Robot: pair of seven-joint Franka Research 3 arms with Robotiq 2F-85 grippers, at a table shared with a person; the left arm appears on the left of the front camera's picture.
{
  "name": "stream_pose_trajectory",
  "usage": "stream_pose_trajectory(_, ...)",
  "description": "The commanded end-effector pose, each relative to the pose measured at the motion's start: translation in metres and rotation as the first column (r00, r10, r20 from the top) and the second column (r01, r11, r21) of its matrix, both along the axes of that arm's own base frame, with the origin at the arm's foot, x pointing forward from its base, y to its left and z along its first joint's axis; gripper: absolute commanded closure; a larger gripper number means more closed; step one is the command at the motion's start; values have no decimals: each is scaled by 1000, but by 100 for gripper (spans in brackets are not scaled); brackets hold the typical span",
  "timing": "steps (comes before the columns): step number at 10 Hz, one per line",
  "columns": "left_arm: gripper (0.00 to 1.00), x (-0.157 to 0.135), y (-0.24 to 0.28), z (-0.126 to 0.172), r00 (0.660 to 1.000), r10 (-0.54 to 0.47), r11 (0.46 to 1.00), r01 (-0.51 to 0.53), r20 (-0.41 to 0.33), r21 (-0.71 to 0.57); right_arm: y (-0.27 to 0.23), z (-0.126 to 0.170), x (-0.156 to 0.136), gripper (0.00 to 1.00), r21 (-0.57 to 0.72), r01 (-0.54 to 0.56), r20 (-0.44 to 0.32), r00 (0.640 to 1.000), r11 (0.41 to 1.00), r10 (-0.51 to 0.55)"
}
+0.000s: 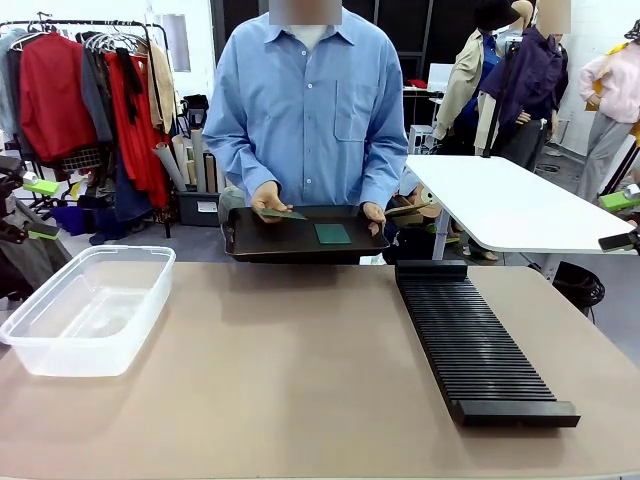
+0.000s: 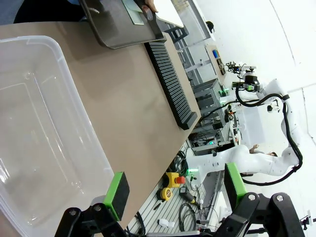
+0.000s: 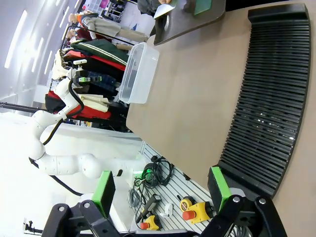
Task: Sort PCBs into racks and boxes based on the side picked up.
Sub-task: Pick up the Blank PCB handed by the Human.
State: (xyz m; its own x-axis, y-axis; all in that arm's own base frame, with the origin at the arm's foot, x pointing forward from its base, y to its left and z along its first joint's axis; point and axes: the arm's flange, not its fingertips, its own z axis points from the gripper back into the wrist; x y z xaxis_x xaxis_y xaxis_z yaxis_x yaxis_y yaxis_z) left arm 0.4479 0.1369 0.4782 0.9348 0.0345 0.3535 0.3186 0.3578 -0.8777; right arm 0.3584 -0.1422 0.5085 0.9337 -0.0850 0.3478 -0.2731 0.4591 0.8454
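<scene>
Left gripper [image 2: 176, 188] and right gripper [image 3: 162, 188] are being held spread, empty. PCBs [image 1: 332, 233] are being carried on a tray [image 1: 300, 252].

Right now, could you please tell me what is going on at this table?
A person at the far side holds a shallow black tray. One PCB lies flat in it, and a second PCB is in the person's hand. The clear box and the black rack sit on the table with no boards in them. The left claw and right claw are open and hold nothing.
</scene>
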Motion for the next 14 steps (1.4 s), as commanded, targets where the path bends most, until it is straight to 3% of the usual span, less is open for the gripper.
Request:
stream_pose_trajectory(1,0,-1,0,0,1000,-5,1000,5,-1,5,0,2,0,0,7,-4,10,1000,1000,4)
stream_pose_trajectory(14,0,-1,0,0,1000,-5,1000,5,-1,5,0,2,0,0,7,-4,10,1000,1000,4)
